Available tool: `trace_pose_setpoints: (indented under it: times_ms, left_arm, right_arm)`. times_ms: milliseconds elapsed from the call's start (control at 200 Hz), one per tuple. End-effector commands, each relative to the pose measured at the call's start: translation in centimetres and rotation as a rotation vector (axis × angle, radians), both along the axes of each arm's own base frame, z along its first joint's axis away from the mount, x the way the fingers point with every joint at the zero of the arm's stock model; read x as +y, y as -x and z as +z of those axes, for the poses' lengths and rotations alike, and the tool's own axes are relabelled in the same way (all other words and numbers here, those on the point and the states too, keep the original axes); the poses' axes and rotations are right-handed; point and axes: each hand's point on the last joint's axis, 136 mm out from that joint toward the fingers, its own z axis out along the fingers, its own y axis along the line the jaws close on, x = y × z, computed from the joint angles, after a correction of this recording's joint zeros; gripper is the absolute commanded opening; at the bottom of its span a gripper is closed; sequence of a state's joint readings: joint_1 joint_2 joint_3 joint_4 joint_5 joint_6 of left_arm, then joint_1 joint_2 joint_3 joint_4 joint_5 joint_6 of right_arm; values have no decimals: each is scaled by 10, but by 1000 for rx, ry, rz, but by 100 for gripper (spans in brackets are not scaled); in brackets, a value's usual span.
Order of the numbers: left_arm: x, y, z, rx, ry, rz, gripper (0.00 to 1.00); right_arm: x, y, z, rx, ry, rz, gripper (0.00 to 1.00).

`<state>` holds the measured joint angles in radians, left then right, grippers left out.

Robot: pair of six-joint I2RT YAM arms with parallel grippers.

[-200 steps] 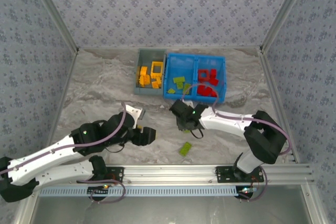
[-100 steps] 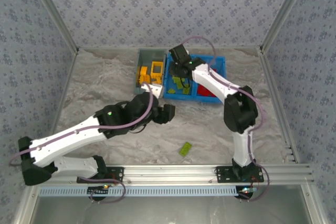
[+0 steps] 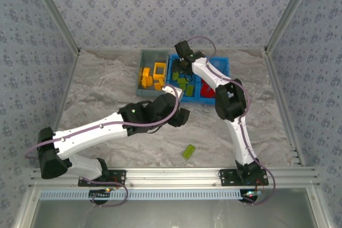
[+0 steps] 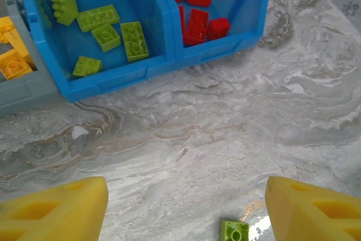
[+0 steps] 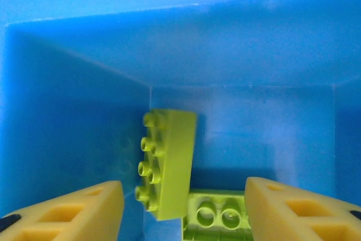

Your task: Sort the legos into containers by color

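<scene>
My right gripper [image 3: 184, 70] hangs open over the left compartment of the blue bin [image 3: 195, 99]. In the right wrist view a green lego [image 5: 169, 162] is tipped on edge, loose between the fingers [image 5: 73, 213], beside another green one [image 5: 220, 215]. Red legos [image 4: 197, 18] fill the right compartment, and yellow ones [image 3: 152, 76] lie in the grey bin [image 3: 154, 53]. My left gripper [image 3: 181, 116] is open above the table, in front of the bins. One green lego [image 3: 188, 151] lies alone on the table, low between the left fingers [image 4: 56, 213] in the left wrist view.
The marble tabletop is walled by patterned panels, with an aluminium rail along the near edge. My left arm stretches diagonally from the near left corner. The right arm reaches straight up the table to the bins at the back.
My right arm swung from mid-table to the blue bin's left compartment, and its jaws opened, letting the green lego go. My left arm moved right and farther from its base.
</scene>
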<state>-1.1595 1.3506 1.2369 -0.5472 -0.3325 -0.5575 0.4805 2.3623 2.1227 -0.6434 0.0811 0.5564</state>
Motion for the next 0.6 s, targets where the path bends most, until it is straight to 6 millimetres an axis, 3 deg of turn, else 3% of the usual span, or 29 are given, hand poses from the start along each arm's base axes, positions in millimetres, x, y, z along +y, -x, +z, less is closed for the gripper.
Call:
trace_pose_setpoints:
  times_ms: [0,135,245,400,570,595]
  left_arm:
    - [-3,10,-12,28,-17,-46,72]
    - [-9,29,-39,92,-74,-124,68]
    - [-15,51,-70,156,-159,-213,68]
    - [-20,79,-124,248,-332,-295,72]
    - [-19,90,-170,311,-516,-287,74]
    - [-20,91,-175,319,-529,-290,74]
  right_arm:
    - [0,10,48,-51,-32,25,63]
    - [-8,34,103,-146,-36,39,60]
    - [-27,75,142,-204,-17,41,60]
    - [-64,159,158,-214,-22,57,61]
    - [-96,255,162,-192,-74,130,64]
    - [-101,269,151,-166,-77,138,64]
